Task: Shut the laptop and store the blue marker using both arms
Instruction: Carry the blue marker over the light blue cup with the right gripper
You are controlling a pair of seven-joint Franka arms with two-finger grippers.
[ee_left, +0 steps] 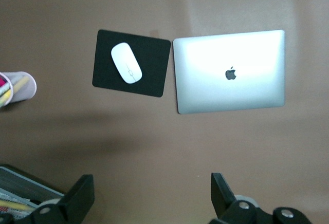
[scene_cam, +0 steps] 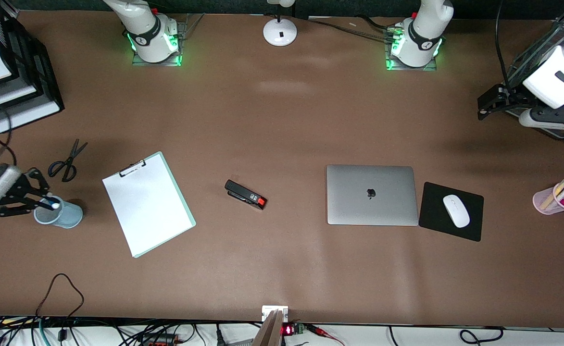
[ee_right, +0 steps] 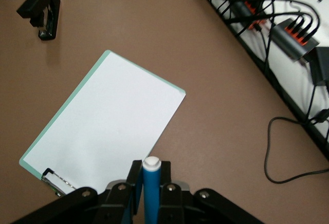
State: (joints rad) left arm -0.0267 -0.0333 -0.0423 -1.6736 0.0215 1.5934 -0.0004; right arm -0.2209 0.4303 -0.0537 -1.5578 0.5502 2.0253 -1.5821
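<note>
Clipboard (scene_cam: pixel 148 203) lies nearest the front camera. Right gripper (scene_cam: pixel 46 203), over the pale blue cup (scene_cam: pixel 60 214) at the right arm's end of the table, clamps the blue marker (ee_right: pixel 151 190). Stapler (scene_cam: pixel 245 194) follows. Laptop (scene_cam: pixel 371 194) lies closed beside the mouse pad (scene_cam: pixel 435 214). Left gripper (ee_left: pixel 149 196) hangs open above the table edge.

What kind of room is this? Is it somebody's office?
It looks like a pretend office desk set up in a robot lab. Office things lie on the table: a closed laptop, a mouse on its pad, a clipboard, a stapler. But two robot arms stand at the table's edge, with loose cables nearby.
</note>
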